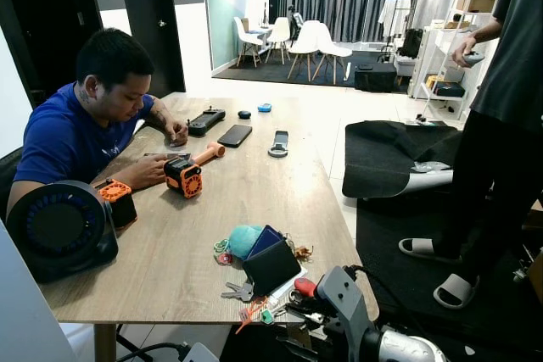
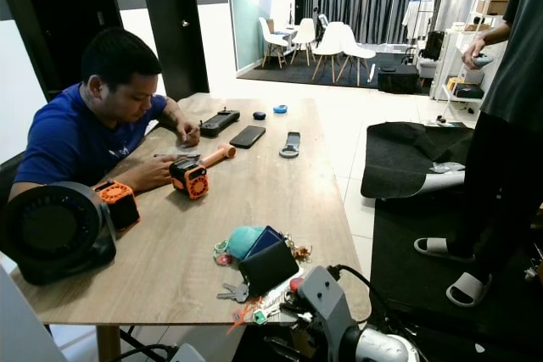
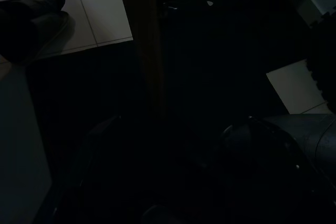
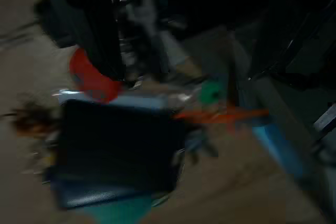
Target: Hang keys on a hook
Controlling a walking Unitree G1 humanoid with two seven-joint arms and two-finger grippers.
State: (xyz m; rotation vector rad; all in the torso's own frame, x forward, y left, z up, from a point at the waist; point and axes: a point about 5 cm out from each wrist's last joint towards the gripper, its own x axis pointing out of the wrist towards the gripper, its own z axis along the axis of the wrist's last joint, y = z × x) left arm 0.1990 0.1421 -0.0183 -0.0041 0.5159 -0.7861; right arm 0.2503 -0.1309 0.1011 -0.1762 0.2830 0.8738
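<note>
At the bench [image 1: 212,209] edge, the right claw [image 1: 299,304], grip unclear, neared the keys [image 1: 240,292]; a nudge might drop them.

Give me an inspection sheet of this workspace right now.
Surface: wooden table, mostly bare in the middle.
Job's things: keys at the near edge beside a dark wallet; hook: nothing seen.
Clutter: phone, orange tool, black fan.
Claws: right claw at the key pile, blurred; left arm idle.
Cables: black cable on the right arm.
Surroundings: seated person, standing person, white chairs.
</note>
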